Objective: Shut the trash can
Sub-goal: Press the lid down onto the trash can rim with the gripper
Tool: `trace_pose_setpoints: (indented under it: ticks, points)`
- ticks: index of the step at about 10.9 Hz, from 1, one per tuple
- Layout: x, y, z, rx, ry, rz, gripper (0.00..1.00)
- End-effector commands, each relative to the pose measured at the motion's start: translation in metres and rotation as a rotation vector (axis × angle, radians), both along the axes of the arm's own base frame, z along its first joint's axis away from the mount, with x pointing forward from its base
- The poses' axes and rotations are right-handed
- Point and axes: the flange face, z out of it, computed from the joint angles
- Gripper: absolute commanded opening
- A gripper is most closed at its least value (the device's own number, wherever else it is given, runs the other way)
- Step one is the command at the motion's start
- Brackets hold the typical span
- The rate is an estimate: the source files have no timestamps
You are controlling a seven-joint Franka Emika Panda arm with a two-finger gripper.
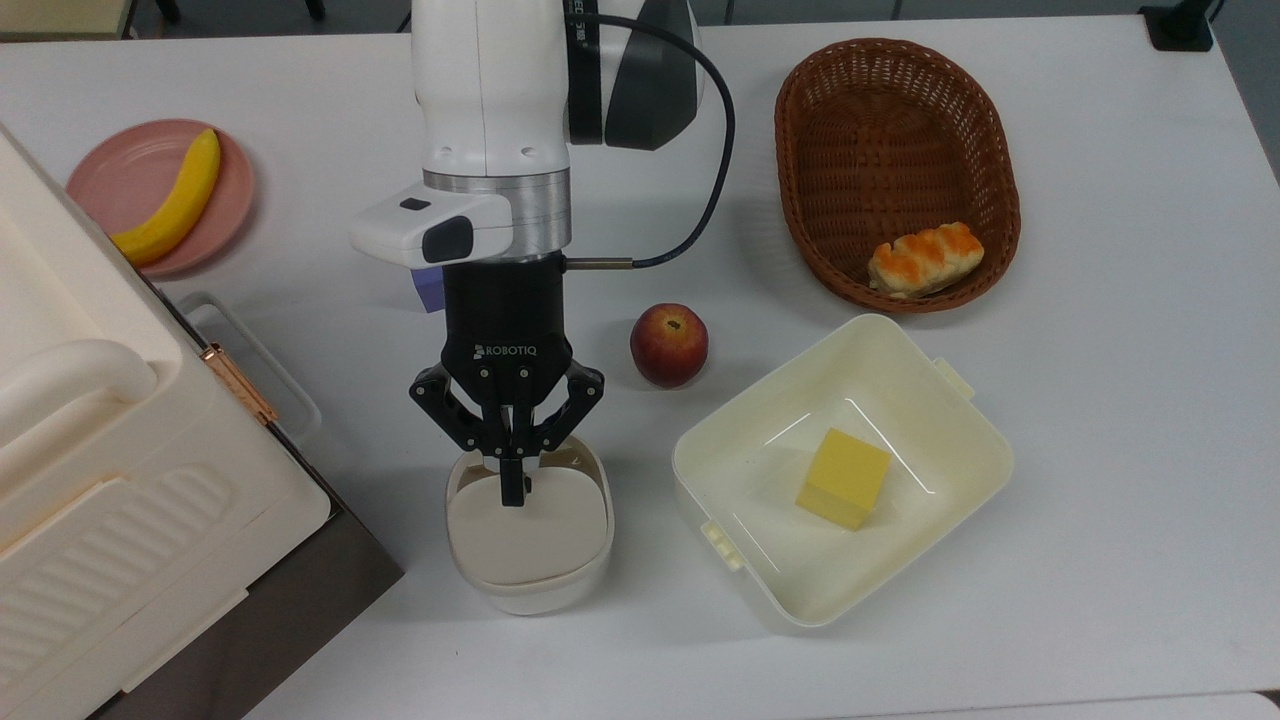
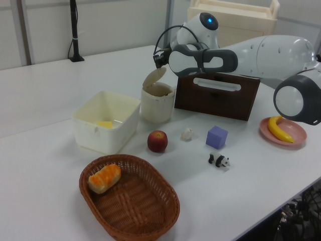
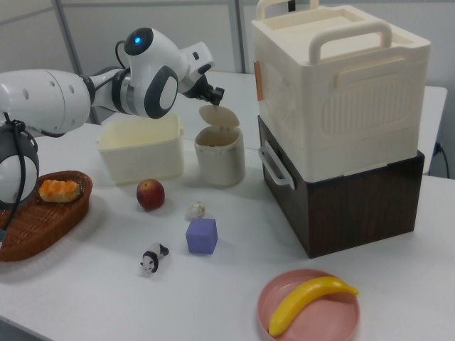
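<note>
Near the surface's edge at the bottom of the top view, beside the brown box (image 1: 300, 590), we are pressing the trash can's (image 1: 528, 570) half-raised lid (image 2: 152, 79) down with our end effector (image 1: 512, 490), fingers pinched together and holding nothing. We are risking a slip: the narrow tip may slide off the tilted lid and let it spring up again. The left view is showing the lid's tilt; the top view is making it look almost flat.

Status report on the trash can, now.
Black two-finger gripper shut, fingertips on the raised lid's upper edge. Small cream-white rounded plastic trash can not closed; greyish-beige lid tilted up. Nothing blocking the lid's path down.
</note>
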Motion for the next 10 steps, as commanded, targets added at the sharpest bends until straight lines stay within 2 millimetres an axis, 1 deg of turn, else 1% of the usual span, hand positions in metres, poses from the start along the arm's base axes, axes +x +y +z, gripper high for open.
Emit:
trace_pose_setpoints:
  ticks: [1,3,4,5,7,8,10]
  points:
    - [-0.017,0.007,-0.002,-0.012,0.020,0.029,0.00]
    - [-0.020,0.009,-0.007,-0.012,0.032,0.032,0.00]
    - [-0.021,0.009,-0.005,-0.012,0.031,0.032,0.00]
    - [-0.022,0.009,-0.009,-0.013,0.038,0.032,0.00]
    - [-0.024,0.008,-0.003,-0.012,0.032,0.030,0.00]
    - [-0.025,0.007,-0.006,-0.013,0.038,0.029,0.00]
    - [-0.032,0.006,-0.010,-0.015,0.055,0.028,0.00]
